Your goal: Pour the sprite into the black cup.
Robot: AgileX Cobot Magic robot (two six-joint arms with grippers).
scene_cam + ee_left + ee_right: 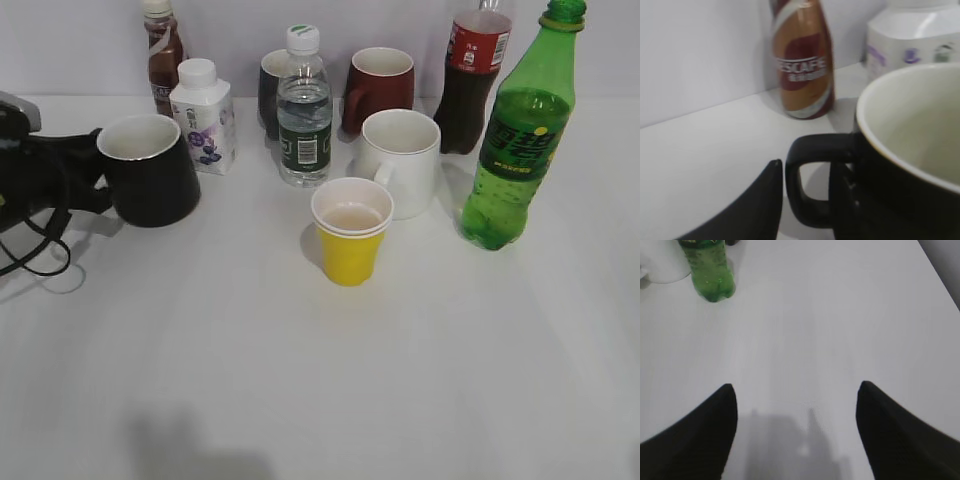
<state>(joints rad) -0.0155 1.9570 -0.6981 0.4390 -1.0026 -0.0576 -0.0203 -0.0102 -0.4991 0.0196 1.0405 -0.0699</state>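
Far right on the table, the sprite (520, 140) stands upright, untouched. Your right gripper (796, 405) hangs spread wide, well short. Left gripper (805, 185) straddles the black cup (150, 170) handle, far left; clamped or not, can't tell. Pouring remains.

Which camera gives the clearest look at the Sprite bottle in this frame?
The exterior view: the sprite stands whole and upright at the table's right, label readable, apparently capped. The right wrist view catches only its lower body at the top edge, beyond the open right gripper. The left wrist view does not show it.
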